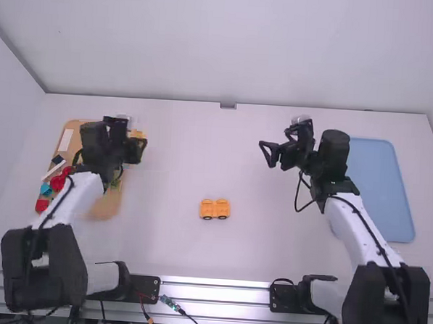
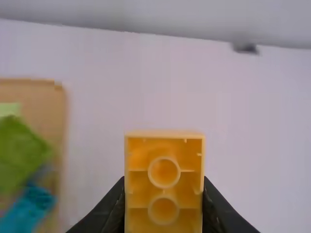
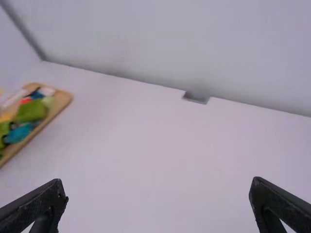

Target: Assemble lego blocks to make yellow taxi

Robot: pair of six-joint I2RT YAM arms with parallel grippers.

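Observation:
My left gripper (image 1: 138,142) is over the right edge of the wooden tray in the high view, shut on a yellow block (image 1: 137,134). In the left wrist view the yellow block (image 2: 164,182) shows its hollow, tube-studded side between the fingers of my left gripper (image 2: 164,213). An orange-yellow car base (image 1: 215,209) with dark wheels lies on the table's middle, nearer the arms. Held above the table right of the middle, my right gripper (image 1: 270,155) is open and holds nothing; the right wrist view shows the right gripper (image 3: 158,206) with fingers wide apart.
The wooden tray (image 1: 103,211) at the left holds several coloured blocks, among them a red block (image 1: 42,205) and a green block (image 2: 20,153). A blue tray (image 1: 381,189) lies at the right, partly behind the right arm. A small grey bracket (image 1: 228,105) sits at the table's far edge.

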